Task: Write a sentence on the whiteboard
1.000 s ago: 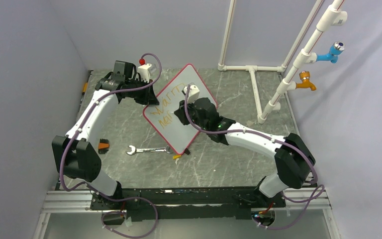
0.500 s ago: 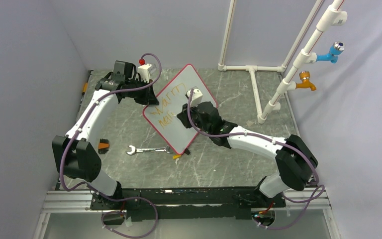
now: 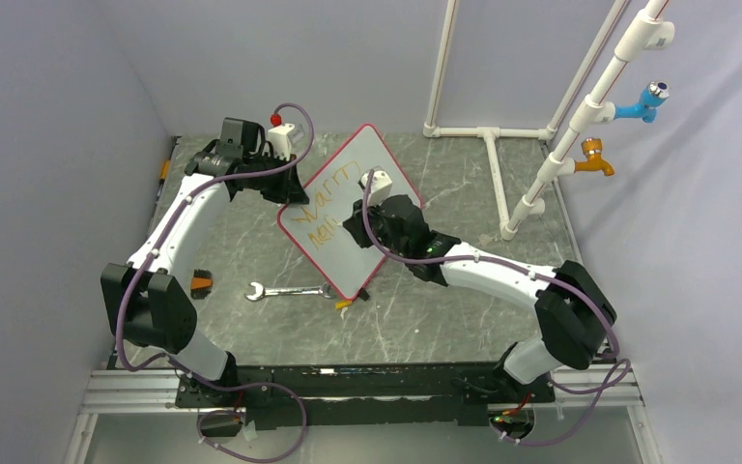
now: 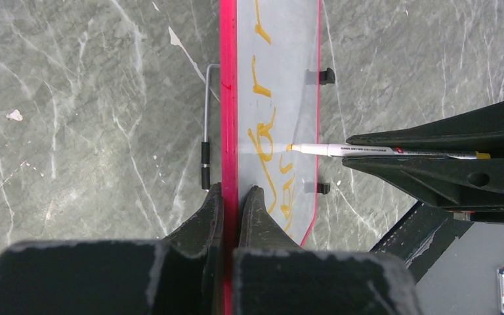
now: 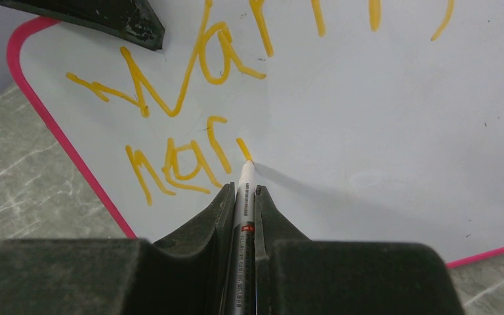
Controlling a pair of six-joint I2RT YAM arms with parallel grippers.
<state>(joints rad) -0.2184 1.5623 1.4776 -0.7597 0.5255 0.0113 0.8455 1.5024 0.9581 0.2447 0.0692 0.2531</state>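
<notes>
whiteboard (image 3: 340, 259) tilted, long axis 7-to-1 o'clock from above, left hand (image 4: 231, 190) clamped on its rim, right hand (image 5: 243, 190) gripping marker (image 5: 245, 176), tip touching board

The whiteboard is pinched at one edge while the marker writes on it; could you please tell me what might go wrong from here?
The left fingers grip only the thin pink rim of the white rectangular whiteboard; pen pressure might pivot or slip it.
The slim white marker with orange tip sits between the narrow right fingers, touching the board; it could slide back or tilt, smearing the orange letters.
</notes>
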